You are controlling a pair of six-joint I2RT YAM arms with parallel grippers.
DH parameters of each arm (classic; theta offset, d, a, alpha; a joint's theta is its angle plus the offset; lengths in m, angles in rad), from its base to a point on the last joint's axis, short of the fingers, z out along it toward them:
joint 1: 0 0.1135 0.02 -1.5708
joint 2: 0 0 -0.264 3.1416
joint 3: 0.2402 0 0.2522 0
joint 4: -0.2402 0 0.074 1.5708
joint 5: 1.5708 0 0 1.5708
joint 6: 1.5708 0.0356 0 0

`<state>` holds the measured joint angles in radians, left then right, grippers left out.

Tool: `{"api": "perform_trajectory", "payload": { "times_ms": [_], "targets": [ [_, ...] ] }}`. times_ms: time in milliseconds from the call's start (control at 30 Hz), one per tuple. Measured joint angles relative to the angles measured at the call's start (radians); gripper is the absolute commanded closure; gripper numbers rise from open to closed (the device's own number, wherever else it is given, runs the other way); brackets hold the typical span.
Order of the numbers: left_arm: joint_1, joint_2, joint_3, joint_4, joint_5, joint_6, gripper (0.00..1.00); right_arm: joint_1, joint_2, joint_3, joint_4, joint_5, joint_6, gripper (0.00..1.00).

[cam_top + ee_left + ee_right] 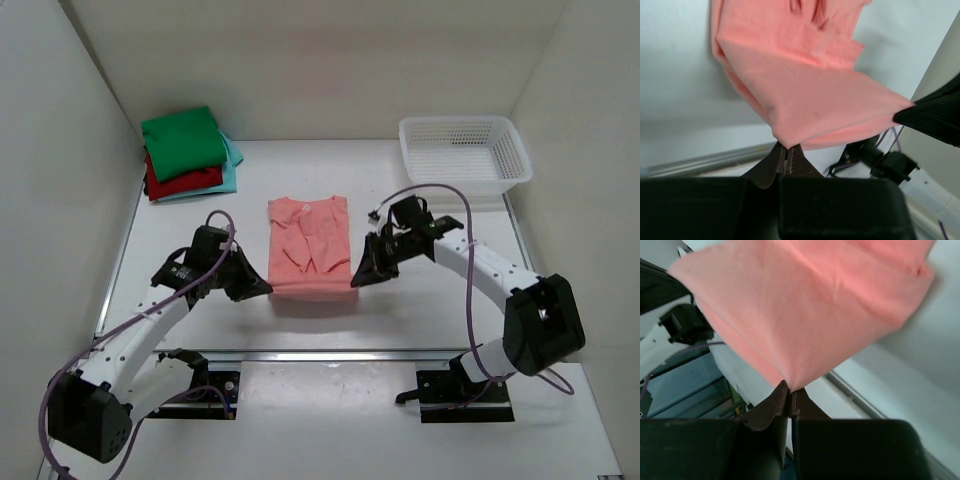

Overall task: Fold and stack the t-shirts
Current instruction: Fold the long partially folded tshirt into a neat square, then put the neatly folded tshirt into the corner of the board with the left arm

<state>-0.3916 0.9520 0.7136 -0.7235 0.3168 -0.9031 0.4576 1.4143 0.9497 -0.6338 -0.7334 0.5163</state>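
The salmon-pink t-shirt (309,245) lies mid-table, partly folded, its near edge lifted off the surface. My left gripper (266,287) is shut on the shirt's near left corner, seen in the left wrist view (786,148) with the cloth (805,95) stretched away from it. My right gripper (356,280) is shut on the near right corner, seen in the right wrist view (789,388) with the cloth (805,315) above it. A stack of folded shirts stands at the back left: green (182,142) on top, red (180,184) under it, light teal (232,170) at the bottom.
A white plastic mesh basket (463,150) stands at the back right. White walls close in the table on the left, back and right. A metal rail (330,354) runs along the near edge.
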Motion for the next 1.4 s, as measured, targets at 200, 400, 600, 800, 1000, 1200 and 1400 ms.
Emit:
{"api": "perform_trajectory", "payload": {
  "times_ms": [200, 400, 600, 800, 1000, 1200, 1400],
  "targets": [
    [0.109, 0.194, 0.146, 0.057, 0.021, 0.053, 1.00, -0.089, 0.208, 0.319, -0.084, -0.006, -0.103, 0.99],
    [0.147, 0.465, 0.327, 0.158, 0.013, 0.066, 1.00, -0.159, 0.484, 0.612, -0.147, -0.004, -0.153, 1.00],
    [0.190, 0.786, 0.577, 0.236, 0.001, 0.071, 0.76, -0.220, 0.795, 0.995, -0.177, -0.004, -0.148, 0.84],
    [0.277, 0.990, 0.724, 0.300, -0.034, 0.070, 0.44, -0.288, 1.108, 1.479, -0.181, 0.055, -0.109, 0.42],
    [0.336, 0.887, 0.578, 0.406, -0.052, 0.069, 0.43, -0.305, 0.934, 1.215, -0.095, 0.116, -0.102, 0.41],
    [0.297, 0.791, 0.404, 0.456, -0.067, 0.138, 0.40, -0.285, 0.649, 0.870, -0.005, 0.119, -0.101, 0.48],
    [0.190, 0.836, 0.402, 0.441, -0.153, 0.202, 0.33, -0.302, 0.526, 0.835, 0.022, 0.113, -0.121, 0.52]
  ]
}}
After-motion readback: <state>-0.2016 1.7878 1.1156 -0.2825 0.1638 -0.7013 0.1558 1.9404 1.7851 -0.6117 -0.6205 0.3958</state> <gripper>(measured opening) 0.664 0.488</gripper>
